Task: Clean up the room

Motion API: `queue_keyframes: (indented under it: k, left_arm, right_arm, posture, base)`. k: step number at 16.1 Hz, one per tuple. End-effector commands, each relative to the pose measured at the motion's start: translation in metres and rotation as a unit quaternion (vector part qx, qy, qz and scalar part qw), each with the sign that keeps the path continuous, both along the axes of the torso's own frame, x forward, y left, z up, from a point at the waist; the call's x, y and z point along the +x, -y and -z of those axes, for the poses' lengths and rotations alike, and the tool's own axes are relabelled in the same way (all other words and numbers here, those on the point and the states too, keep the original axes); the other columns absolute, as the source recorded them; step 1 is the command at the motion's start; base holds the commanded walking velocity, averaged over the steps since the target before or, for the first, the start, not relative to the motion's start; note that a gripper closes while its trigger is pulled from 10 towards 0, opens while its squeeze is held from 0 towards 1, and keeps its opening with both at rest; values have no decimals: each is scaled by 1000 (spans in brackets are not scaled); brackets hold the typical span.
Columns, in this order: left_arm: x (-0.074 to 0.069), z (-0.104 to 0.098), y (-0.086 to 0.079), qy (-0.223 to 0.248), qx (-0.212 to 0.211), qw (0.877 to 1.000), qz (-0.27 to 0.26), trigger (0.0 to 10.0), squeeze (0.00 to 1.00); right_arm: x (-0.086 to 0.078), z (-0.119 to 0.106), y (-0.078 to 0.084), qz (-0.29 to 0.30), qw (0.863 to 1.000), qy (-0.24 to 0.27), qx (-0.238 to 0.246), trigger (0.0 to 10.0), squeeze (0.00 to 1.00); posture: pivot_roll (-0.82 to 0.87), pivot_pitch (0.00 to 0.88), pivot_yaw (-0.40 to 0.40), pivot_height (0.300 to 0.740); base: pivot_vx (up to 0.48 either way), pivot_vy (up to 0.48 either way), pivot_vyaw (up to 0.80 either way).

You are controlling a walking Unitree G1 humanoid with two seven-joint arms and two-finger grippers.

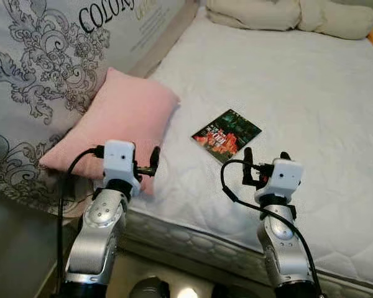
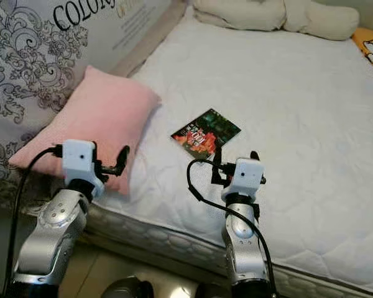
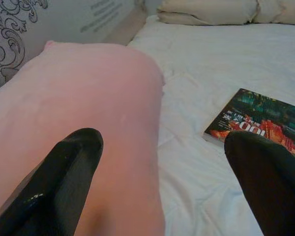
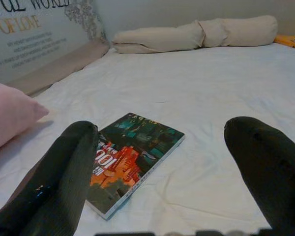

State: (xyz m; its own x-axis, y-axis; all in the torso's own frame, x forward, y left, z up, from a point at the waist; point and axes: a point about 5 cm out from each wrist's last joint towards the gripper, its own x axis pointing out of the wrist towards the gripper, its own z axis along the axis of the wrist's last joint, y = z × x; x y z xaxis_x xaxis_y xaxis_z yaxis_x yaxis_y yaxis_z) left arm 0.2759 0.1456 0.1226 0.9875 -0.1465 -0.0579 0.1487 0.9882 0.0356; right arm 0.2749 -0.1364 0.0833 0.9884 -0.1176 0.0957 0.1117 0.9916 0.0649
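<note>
- Head views: book (image 1: 227, 135), one of them, lies flat on the bed (image 1: 311, 93) near the middle of the near half, just beyond the right gripper (image 1: 265, 162). One pink pillow (image 1: 115, 124) rests at the bed's left edge, leaning by a printed grey panel (image 1: 37, 62); the left gripper (image 1: 154, 162) hovers over its near corner. One long beige bolster (image 1: 286, 13) lies across the far end of the bed. A yellow thing (image 2: 372, 42) peeks in at the far right; what it is I cannot tell.
- Left wrist view: jaws stand wide apart, with the pillow (image 3: 88, 123) under one finger (image 3: 64, 182) and the book (image 3: 258, 120) off beside the other.
- Right wrist view: jaws stand wide apart, holding nothing, with the book (image 4: 132, 157) lying between and just ahead of them.
- Handling, as a judgement: the book looks thin, light, stiff and glossy, so likely slippery. Flat on a soft mattress, it is best taken by a near edge or corner, pressing down to get a finger beneath. The pillow is soft and light; pinch a corner.
</note>
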Motion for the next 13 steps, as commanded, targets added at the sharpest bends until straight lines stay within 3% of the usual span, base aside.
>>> queue_keyframes:
  k: [1, 7, 8, 13]
  left_arm:
    - [2, 0, 1, 3, 3, 1000, 2, 10000, 0]
    - [10, -4, 3, 10, 0, 1000, 9, 10000, 0]
    - [9, -6, 4, 18, 5, 1000, 12, 10000, 0]
    - [-1, -13, 13, 52, 22, 997, 58, 10000, 0]
  right_arm:
    - [0, -3, 3, 7, 1000, 6, 7, 10000, 1000]
    - [16, -2, 17, 14, 999, -16, 23, 10000, 1000]
    - [21, -1, 22, 27, 999, -26, 24, 10000, 0]
    - [43, 1, 49, 82, 994, -59, 34, 10000, 0]
  posture:
    - [88, 35, 26, 740]
    - [80, 20, 22, 740]
    - [87, 21, 21, 740]
    - [126, 13, 12, 740]
  base:
    - [0, 0, 0]
    - [54, -59, 0]
    - [349, -322, 0]
    - [332, -340, 0]
